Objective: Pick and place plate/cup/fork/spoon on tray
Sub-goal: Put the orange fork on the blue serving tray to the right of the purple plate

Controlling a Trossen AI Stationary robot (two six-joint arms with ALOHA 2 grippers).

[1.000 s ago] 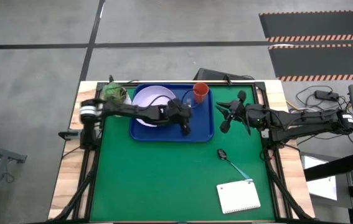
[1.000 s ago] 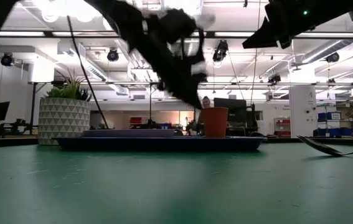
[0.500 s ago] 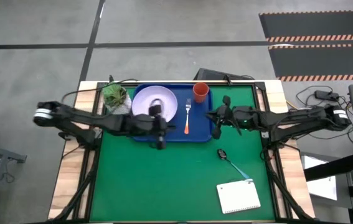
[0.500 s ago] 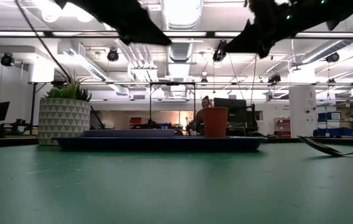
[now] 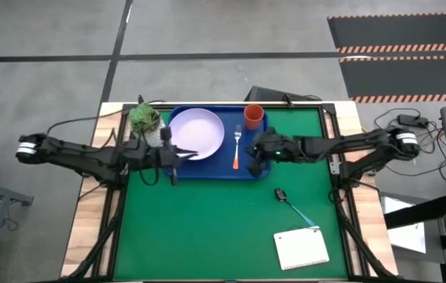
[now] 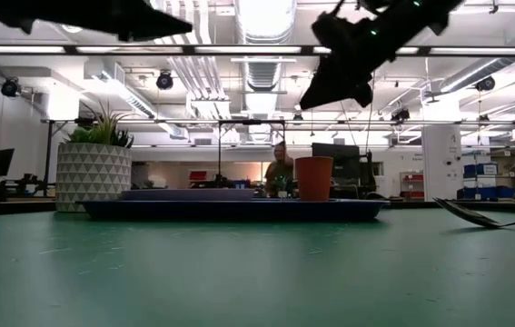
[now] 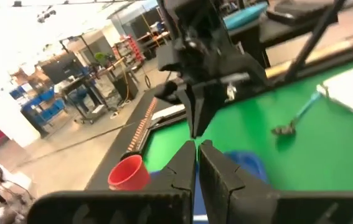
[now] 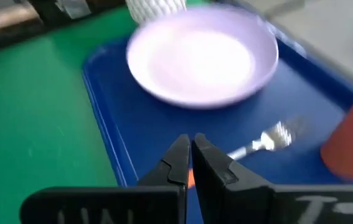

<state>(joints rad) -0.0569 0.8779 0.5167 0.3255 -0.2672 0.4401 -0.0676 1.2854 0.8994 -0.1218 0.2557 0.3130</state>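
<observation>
High view: unmarked tray (image 5: pixel 258 167), no writing

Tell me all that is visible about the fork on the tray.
The fork is small, with silver metal tines and an orange handle that looks plastic. It lies flat on the blue tray, between the lavender plate and the orange-red cup, tines toward the tray's far side. Nothing grips it; the shut right gripper hangs above the tray's near right corner.
</observation>
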